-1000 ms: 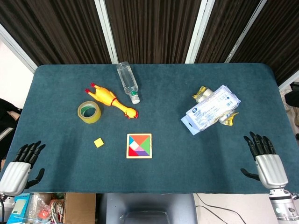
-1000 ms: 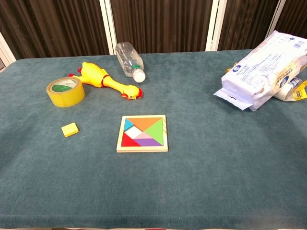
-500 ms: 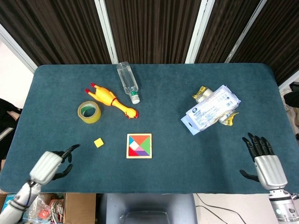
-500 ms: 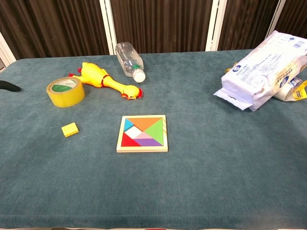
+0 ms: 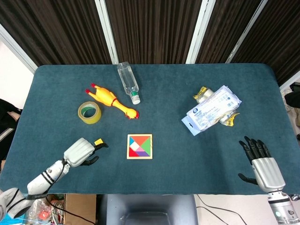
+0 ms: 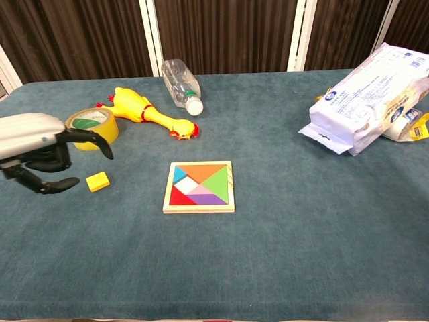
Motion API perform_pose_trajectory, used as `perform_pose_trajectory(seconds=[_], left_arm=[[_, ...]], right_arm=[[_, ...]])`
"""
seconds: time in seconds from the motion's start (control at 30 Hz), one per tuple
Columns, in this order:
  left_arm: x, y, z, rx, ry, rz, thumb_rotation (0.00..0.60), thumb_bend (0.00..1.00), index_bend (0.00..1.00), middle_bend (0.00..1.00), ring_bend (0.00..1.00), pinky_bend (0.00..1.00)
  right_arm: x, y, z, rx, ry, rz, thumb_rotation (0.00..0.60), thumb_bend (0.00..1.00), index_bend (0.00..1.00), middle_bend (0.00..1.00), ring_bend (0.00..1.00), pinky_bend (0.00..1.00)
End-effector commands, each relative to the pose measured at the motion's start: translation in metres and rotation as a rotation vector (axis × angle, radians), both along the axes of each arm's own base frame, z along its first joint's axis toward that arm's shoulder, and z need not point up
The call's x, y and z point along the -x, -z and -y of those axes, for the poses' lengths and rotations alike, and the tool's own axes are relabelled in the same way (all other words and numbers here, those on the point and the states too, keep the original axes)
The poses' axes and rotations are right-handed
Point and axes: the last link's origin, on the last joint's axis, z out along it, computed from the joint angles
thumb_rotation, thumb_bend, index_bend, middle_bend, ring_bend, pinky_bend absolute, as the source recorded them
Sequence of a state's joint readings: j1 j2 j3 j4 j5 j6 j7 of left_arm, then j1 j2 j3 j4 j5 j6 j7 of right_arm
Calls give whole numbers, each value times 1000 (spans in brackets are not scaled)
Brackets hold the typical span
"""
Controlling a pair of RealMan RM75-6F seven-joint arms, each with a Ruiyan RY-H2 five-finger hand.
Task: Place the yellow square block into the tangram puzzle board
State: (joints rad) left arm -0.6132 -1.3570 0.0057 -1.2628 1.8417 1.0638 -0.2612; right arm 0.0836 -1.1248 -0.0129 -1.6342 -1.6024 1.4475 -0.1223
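Observation:
The yellow square block [image 6: 98,181] lies on the blue cloth, left of the tangram board [image 6: 199,187]; it also shows in the head view as the block [image 5: 99,142] beside the board [image 5: 139,146]. The board holds coloured pieces with a white square piece near its middle. My left hand [image 6: 40,147] hovers just left of and over the block, fingers spread and curved, holding nothing; the same hand [image 5: 82,152] shows in the head view with fingertips above the block. My right hand [image 5: 262,165] hovers open at the table's front right edge, far from both.
A yellow tape roll [image 6: 92,127], a rubber chicken [image 6: 149,113] and a clear bottle [image 6: 180,85] lie behind the block. White packets [image 6: 365,100] sit at the back right. Bare cloth [image 6: 301,235] lies right of the board.
My left hand has swept from the table's front left corner rightward and forward to the yellow block. The right hand has barely shifted. Block and board have not moved.

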Motion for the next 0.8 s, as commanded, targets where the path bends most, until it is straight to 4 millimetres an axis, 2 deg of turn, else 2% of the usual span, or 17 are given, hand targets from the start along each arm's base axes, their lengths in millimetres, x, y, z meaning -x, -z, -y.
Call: perform_pose_trajectory(seconds=[0.03,0.4,0.8], left_arm=[[-3,10,-13,7,0,-18,600,394,270,1000,1000,1000],[7,28,-38,-32,56,-134,600,368,220,1000,1000,1000],[21,36,-49,-45,51,-212,600,365,205,1000,1000,1000]], right_arm=[[0,1,0,-3,1,0,600,156,0,0,0,0],[0,1,0,-19,4,4,600,156,0,0,0,0],[-1,1,-2,-27,0,9,600,156,0,0,0,0]])
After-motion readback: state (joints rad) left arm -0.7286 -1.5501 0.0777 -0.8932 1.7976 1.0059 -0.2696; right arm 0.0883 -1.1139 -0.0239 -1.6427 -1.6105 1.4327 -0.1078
